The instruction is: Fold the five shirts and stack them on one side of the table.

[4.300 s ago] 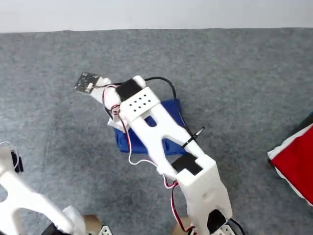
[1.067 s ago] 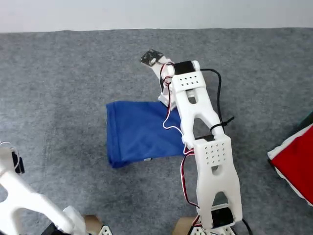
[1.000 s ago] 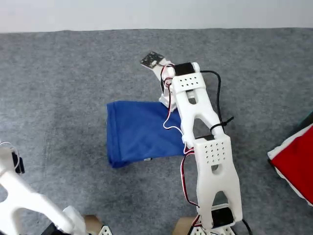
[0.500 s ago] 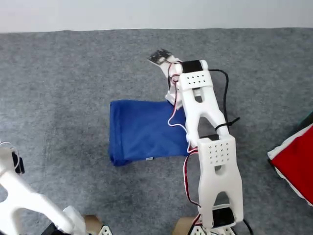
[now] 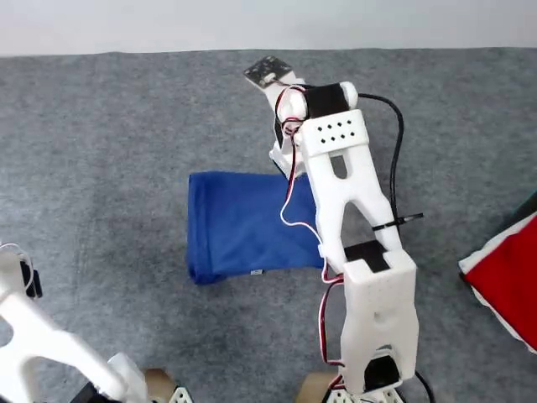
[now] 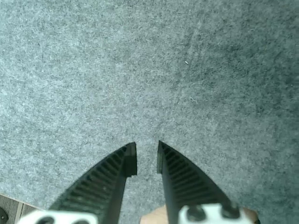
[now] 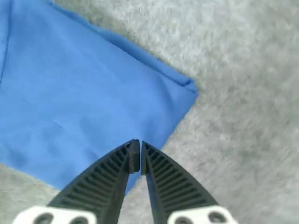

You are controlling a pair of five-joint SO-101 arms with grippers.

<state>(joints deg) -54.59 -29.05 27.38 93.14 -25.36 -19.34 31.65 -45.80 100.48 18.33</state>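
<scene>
Folded shirt (image 5: 243, 222) mid-table: solid royal blue, no print, w/ a tiny pale tag (image 5: 256, 273) at its near edge. Table cover (image 5: 101, 151): plain mottled mid-grey felt. Wall (image 5: 252, 25) at far side: off-white. Right arm (image 5: 369, 285): white plastic, black motor blocks, grids of small dark holes on two segments, red/white/black wires plus one black cable. Its camera board (image 5: 267, 72): dark w/ pale specks. Left arm (image 5: 42, 344), near left: white, black bit at side. Left gripper (image 6: 145, 158) & right gripper (image 7: 137, 156): black, ribbed, on white mounts. Stack (image 5: 503, 281) at right edge: red on top, white layer beneath, dark one on far side. Bases (image 5: 159, 386), near edge: tan.
</scene>
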